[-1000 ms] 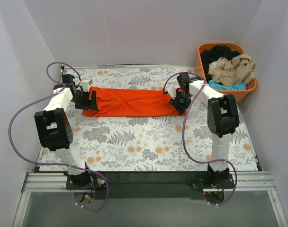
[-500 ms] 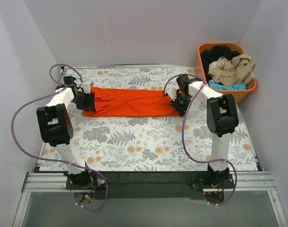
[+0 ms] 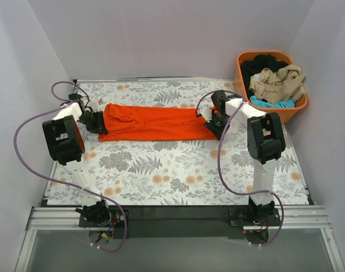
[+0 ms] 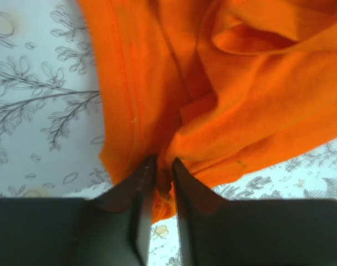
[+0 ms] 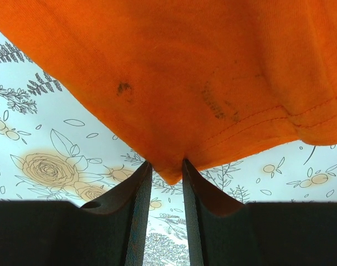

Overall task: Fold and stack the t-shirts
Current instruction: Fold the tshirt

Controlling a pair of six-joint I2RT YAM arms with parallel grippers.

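Observation:
An orange t-shirt (image 3: pixel 152 122) lies stretched in a long band across the far half of the floral table. My left gripper (image 3: pixel 100 121) is shut on its left end; the left wrist view shows bunched orange cloth (image 4: pixel 224 88) pinched between the fingers (image 4: pixel 141 188). My right gripper (image 3: pixel 211 123) is part open around the right end; the right wrist view shows a hem corner (image 5: pixel 174 111) lying on the table between the parted fingers (image 5: pixel 138 199). Beige (image 3: pixel 277 82), black (image 3: pixel 262 62) and turquoise (image 3: pixel 272 103) shirts lie in the basket.
An orange plastic basket (image 3: pixel 300 107) stands at the far right by the wall. The floral tablecloth (image 3: pixel 178 170) covers the table, with walls close on the left, right and back. Purple cables loop from both arms.
My left gripper has moved down to the shirt's left end, with the shirt staying about as long as before. My right gripper has stayed nearly in place.

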